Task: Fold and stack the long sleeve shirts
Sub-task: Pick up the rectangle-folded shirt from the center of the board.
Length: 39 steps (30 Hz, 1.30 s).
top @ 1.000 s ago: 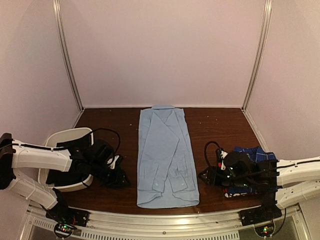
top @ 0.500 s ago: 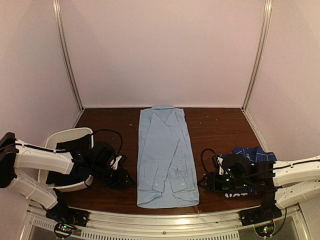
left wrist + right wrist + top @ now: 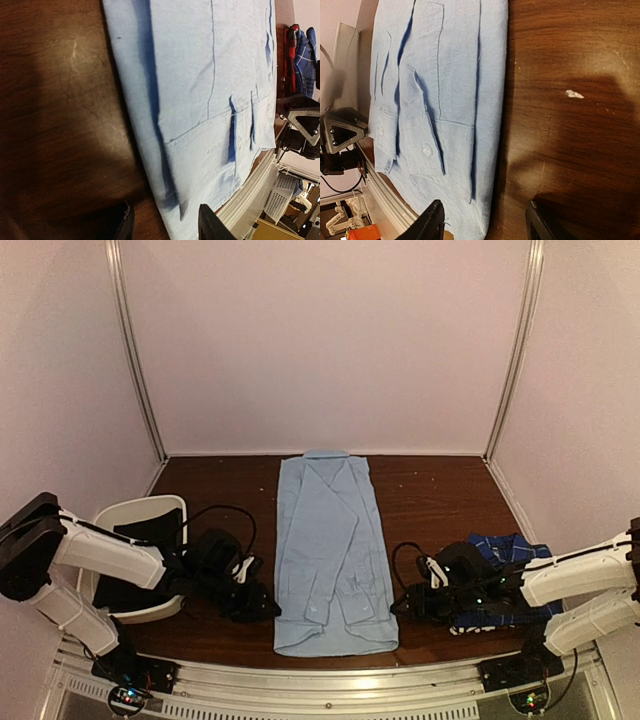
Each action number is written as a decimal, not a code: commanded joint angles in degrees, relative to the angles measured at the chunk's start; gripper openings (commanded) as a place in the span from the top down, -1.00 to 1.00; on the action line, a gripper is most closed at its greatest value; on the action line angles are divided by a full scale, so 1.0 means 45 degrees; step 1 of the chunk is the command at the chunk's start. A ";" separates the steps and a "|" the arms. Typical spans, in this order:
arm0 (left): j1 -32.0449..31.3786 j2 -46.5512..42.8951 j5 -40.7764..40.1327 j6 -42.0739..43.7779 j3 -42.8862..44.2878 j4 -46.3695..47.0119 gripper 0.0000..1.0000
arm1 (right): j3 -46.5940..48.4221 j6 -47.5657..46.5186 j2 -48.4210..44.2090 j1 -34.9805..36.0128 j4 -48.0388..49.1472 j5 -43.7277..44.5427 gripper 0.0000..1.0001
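Light blue shirt [image 3: 332, 550]: lay flat at frame centre on the worktop [image 3: 430, 490].
Plaid shirt [image 3: 510, 545]: lay bunched at lower right.
Left jaws: stood apart beside the hem's left corner.
Right jaws: stood apart beside its right corner.

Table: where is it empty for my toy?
Bare table at the back left, between the blue shirt and the wall, beyond the white bin. Another patch back right, beyond the plaid shirt. The front is crowded: left gripper and right gripper flank the blue shirt.
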 commanded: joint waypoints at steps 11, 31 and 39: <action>-0.0128 0.1253 0.0657 -0.0127 0.0760 -0.0427 0.40 | 0.0156 -0.0561 0.1652 -0.0246 0.1371 -0.1485 0.02; -0.0274 0.1398 0.1947 -0.0509 0.0722 -0.0444 0.97 | -0.0267 0.0022 0.2218 0.0065 0.2824 -0.1986 0.52; -0.0459 0.0927 0.1982 -0.0553 0.0495 -0.0915 1.00 | -0.0474 0.0388 0.1942 0.0481 0.3224 -0.2026 0.96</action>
